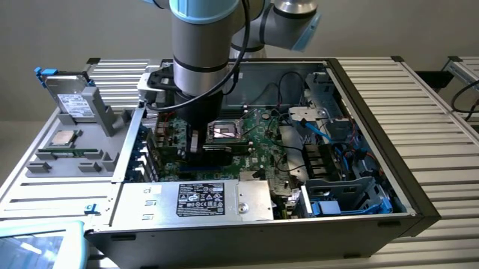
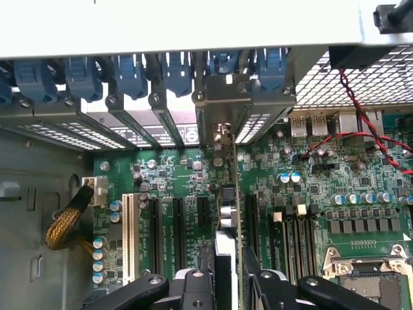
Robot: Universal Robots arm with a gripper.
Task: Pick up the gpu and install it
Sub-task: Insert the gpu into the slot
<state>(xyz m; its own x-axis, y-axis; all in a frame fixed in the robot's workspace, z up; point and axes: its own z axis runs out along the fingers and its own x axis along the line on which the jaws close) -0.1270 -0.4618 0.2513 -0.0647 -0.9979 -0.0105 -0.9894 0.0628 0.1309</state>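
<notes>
A: Where's the gpu (image 2: 227, 213)?
B: Inside the open computer case (image 1: 419, 196), standing on edge over the green motherboard (image 1: 254, 154), among the black expansion slots (image 2: 179, 223). In the wrist view it runs edge-on from the pincer (image 2: 227, 274) up to the rear slot covers with blue clips (image 2: 132, 74).
A: Pincer state?
B: Clenched on the gpu, one finger (image 2: 197, 284) on each side of the card's near edge. Arm (image 1: 198, 61) comes straight down into the case.
A: Seated in a slot?
B: Can't tell, the card's lower edge is hidden.
A: Anything else?
B: CPU socket (image 1: 224, 131) just to the exterior view's right of the arm. Hard drive (image 1: 71, 101) stands in the grey holder tray (image 1: 53, 159) at the exterior view's left, a small silver chip (image 1: 64, 138) lying near it. Red-black wires (image 2: 361, 110) cross by the rear ports.
</notes>
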